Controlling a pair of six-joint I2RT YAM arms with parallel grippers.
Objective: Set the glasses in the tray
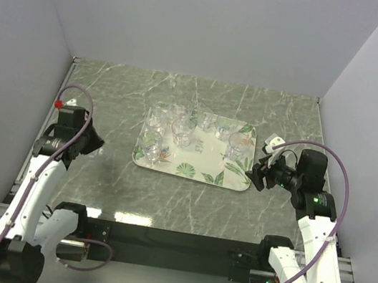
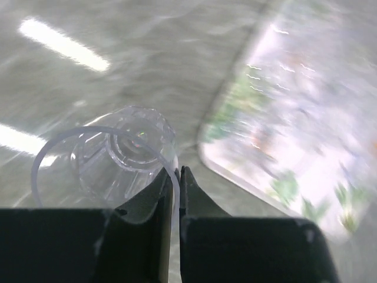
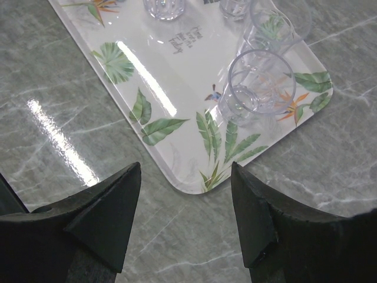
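The table (image 1: 193, 200) is grey-green stone with shiny streaks, and plain white walls stand around it. Closest in the left wrist view, the left gripper (image 2: 175, 188) has its two fingers pinched tight on the thin rim of one glass (image 2: 123, 153). The rim runs between them. The glass sits just left of the fingers and is not on the tray. The tray (image 2: 306, 118) lies ahead and to the right of them, all blurry.

The right gripper (image 3: 185, 206) has its fingers spread wide with nothing between them. The tray's corner is just ahead of them. Further ahead, the other glasses (image 3: 259, 82) stand upright on the tray.

I think a glass is light, hard, smooth and easy to break, so it could slip. The rim looks like the best place to pinch.

From above, the held glass is too clear to see. I cannot tell if it touches the table. The farthest glasses are cut off.
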